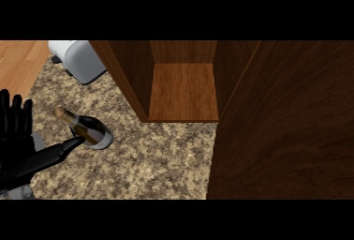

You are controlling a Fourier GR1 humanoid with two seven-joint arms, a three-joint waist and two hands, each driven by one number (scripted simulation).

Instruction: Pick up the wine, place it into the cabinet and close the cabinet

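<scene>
Wine bottle [88, 129] upright on the speckled desk [152, 159], left hand [24, 140] open, thumb touching it, open cabinet [183, 93] in the middle.

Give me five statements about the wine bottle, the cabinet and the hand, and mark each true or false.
1. The wine bottle stands on the granite counter. True.
2. The wine bottle is already inside the cabinet. False: it is on the counter, left of the cabinet.
3. The cabinet door is open, showing a bare wooden shelf. True.
4. The left hand has its fingers curled round the bottle. False: its fingers are straight, with the thumb reaching to the bottle's side.
5. A white and grey appliance sits to the right of the cabinet. False: it sits at the cabinet's left, near the view's top.
</scene>
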